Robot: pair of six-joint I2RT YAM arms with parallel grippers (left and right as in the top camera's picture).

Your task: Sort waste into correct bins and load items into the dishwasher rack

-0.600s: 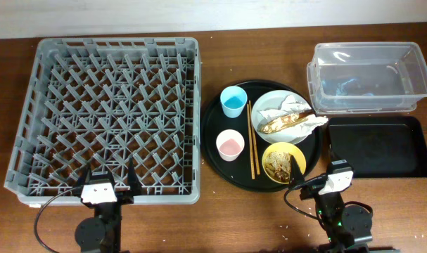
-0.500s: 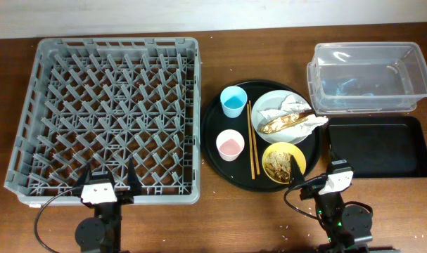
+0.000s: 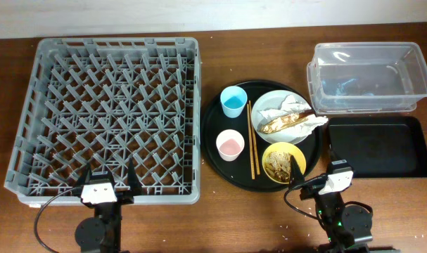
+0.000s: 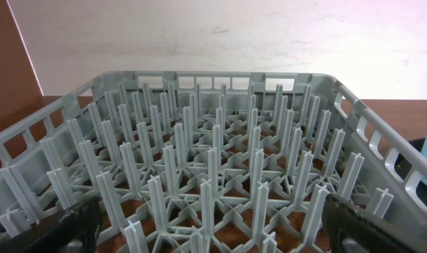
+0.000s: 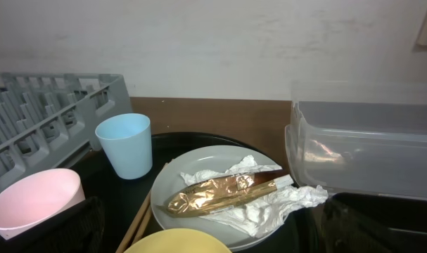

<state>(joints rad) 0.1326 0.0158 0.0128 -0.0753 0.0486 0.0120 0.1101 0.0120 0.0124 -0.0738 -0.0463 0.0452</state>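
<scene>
Left gripper (image 3: 106,177): jaws spread wide, at near edge of grey dishwasher rack (image 3: 107,105). Right gripper (image 3: 313,173): jaws spread wide, just beside yellow bowl (image 3: 283,163) on round black tray (image 3: 213,126). Plate (image 3: 266,105) on same tray carries crumpled napkin (image 3: 292,105) and brown scrap (image 3: 282,125).

Straight ahead of our left jaws the dishwasher rack (image 4: 213,161) fills the way, its upright pegs leaving only narrow gaps between rows. Just ahead of our right jaws sits the yellow bowl (image 5: 178,242), the pink cup (image 5: 34,200) ahead-left, the plate (image 5: 172,181) beyond. Ahead-right the black tray (image 3: 378,147) lies bare, open from above.
</scene>
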